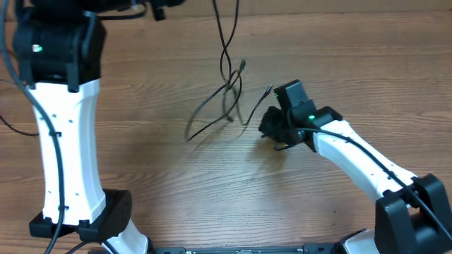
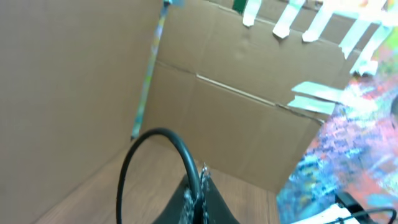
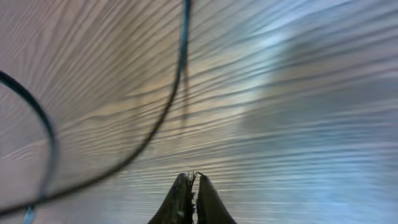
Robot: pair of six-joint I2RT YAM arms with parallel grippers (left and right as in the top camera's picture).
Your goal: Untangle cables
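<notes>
Thin black cables (image 1: 229, 92) lie tangled on the wooden table. Two strands rise from the tangle and leave the overhead view at the top edge. Loose ends spread to the left and right of the knot. My left gripper (image 2: 200, 190) is shut on a black cable (image 2: 155, 134) that loops up from its fingers. In the overhead view only its dark body (image 1: 157, 8) shows at the top edge. My right gripper (image 1: 272, 128) sits low just right of the tangle. Its fingers (image 3: 193, 182) are shut with nothing seen between them. Cable strands (image 3: 177, 87) cross the table ahead of it.
Cardboard walls (image 2: 236, 124) with tape strips stand behind the table. The left arm's white link (image 1: 63, 141) rises at the left and the right arm's link (image 1: 360, 162) runs to the lower right. The wooden table (image 1: 212, 190) spreads in front.
</notes>
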